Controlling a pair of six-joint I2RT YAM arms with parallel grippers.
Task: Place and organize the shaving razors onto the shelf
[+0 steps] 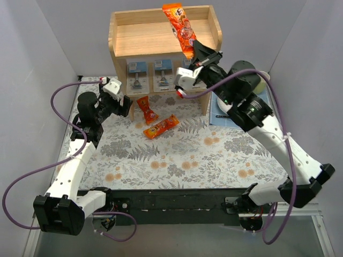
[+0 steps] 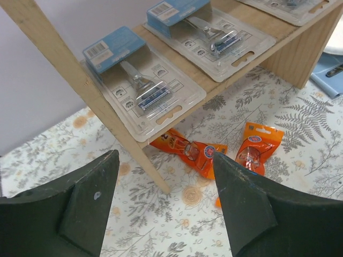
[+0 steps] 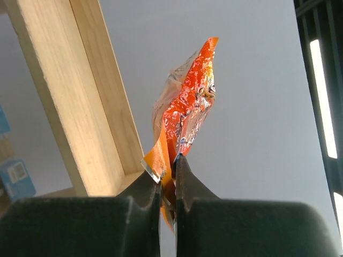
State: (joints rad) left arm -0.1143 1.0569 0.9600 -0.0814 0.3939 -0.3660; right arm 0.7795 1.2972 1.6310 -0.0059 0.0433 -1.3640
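Note:
The wooden shelf (image 1: 161, 43) stands at the back of the table. Two shaving razor packs (image 1: 138, 75) (image 1: 162, 75) lie on its lower tier; a third (image 1: 185, 69) is partly hidden behind my right gripper. In the left wrist view the razors (image 2: 142, 88) (image 2: 206, 35) (image 2: 289, 8) lie side by side on that tier. My right gripper (image 1: 195, 51) (image 3: 167, 160) is shut on a long orange snack packet (image 1: 181, 29) (image 3: 185, 107) and holds it above the shelf's top right. My left gripper (image 1: 122, 103) (image 2: 164, 158) is open and empty by the shelf's left leg (image 2: 107, 112).
Two orange snack packets (image 1: 147, 110) (image 1: 161, 127) lie on the floral cloth in front of the shelf; they also show in the left wrist view (image 2: 187, 152) (image 2: 257, 147). A blue flat item (image 1: 220, 115) lies right of the shelf under my right arm. White walls close both sides.

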